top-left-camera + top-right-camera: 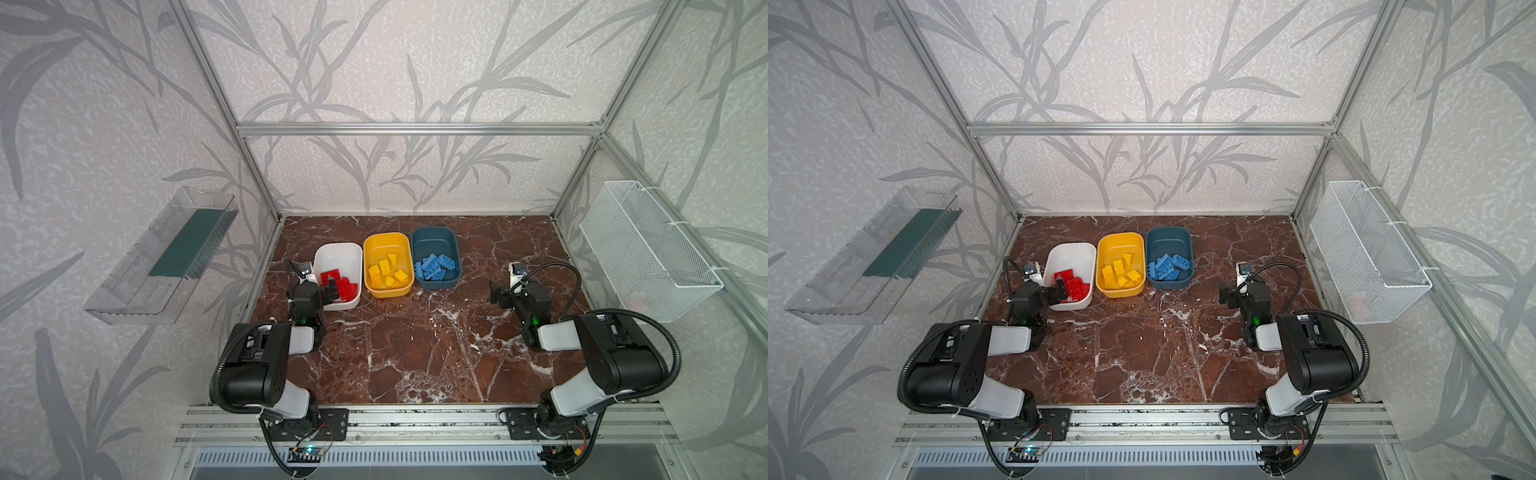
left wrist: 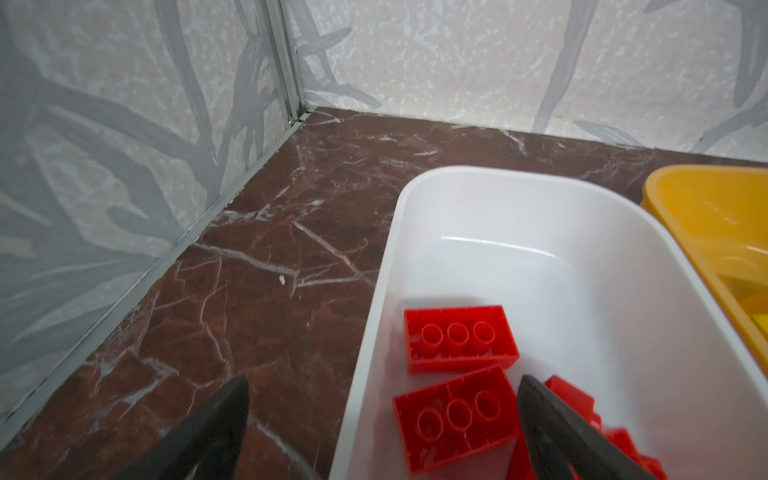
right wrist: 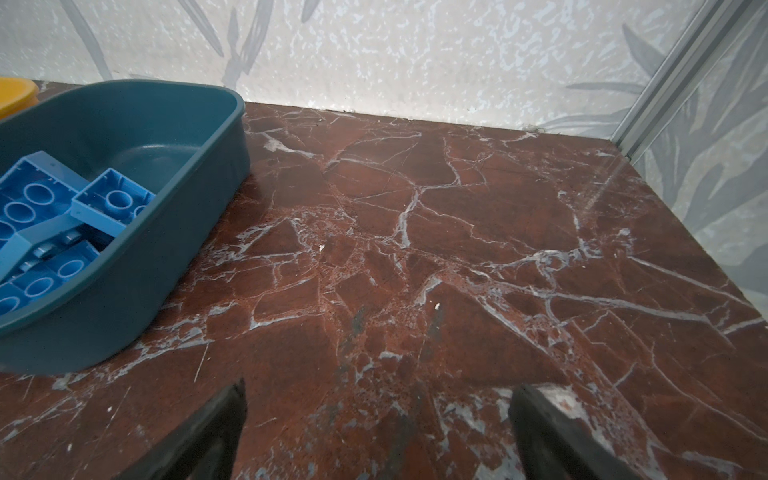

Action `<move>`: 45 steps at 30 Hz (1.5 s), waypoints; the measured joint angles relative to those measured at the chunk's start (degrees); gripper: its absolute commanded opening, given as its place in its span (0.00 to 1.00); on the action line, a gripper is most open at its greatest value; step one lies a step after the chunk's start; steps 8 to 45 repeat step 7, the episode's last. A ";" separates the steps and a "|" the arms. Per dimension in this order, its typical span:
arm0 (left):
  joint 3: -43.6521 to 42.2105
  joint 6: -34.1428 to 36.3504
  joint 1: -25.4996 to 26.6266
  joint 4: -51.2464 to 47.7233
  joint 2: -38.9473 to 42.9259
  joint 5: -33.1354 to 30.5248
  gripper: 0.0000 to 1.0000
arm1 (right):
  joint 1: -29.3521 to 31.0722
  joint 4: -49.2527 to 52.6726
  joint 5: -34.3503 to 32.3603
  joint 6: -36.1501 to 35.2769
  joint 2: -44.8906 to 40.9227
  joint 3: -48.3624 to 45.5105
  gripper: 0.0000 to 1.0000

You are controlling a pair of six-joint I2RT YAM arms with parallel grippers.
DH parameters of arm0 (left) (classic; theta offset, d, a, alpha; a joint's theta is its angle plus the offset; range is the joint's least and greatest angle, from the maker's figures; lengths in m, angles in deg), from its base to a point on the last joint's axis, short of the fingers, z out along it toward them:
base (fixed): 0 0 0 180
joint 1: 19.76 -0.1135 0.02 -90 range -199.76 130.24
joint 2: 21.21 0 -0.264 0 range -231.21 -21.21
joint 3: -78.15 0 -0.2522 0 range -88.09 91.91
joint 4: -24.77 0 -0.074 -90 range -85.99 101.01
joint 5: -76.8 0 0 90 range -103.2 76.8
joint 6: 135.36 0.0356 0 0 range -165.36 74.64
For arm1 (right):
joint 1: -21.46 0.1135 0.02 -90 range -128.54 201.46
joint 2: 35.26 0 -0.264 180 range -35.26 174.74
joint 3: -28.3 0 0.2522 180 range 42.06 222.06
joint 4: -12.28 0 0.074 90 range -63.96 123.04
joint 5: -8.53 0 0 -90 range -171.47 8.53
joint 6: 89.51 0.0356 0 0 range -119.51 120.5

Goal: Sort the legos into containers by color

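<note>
Three containers stand in a row at the back of the table in both top views. The white tub (image 1: 337,252) holds red legos (image 1: 344,286), the yellow tub (image 1: 386,244) yellow legos (image 1: 388,270), and the teal tub (image 1: 434,237) blue legos (image 1: 434,266). My left gripper (image 1: 329,289) hangs open over the white tub's near left corner. In the left wrist view it (image 2: 382,382) straddles the tub's rim (image 2: 498,172), one finger outside and one above the red legos (image 2: 459,338), holding nothing. My right gripper (image 1: 496,296) is open and empty over bare table right of the teal tub (image 3: 187,199).
A clear plastic tray (image 1: 166,257) hangs on the left wall and a white wire mesh basket (image 1: 648,249) on the right wall. Aluminium frame posts and walls close in the brown marble tabletop (image 1: 415,345) on three sides.
</note>
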 measured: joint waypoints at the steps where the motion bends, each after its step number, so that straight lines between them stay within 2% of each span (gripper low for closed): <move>1: 0.87 0.02 0.00 -0.52 0.00 0.04 0.99 | 0.00 0.42 0.00 0.00 0.00 0.26 0.99; 7: 1.64 0.04 0.00 -3.50 0.00 0.22 0.99 | 0.00 1.20 0.02 0.00 0.00 1.11 0.99; 45: 1.64 0.04 0.00 -3.50 0.00 0.22 0.99 | 0.00 1.20 0.02 0.00 0.00 1.11 0.99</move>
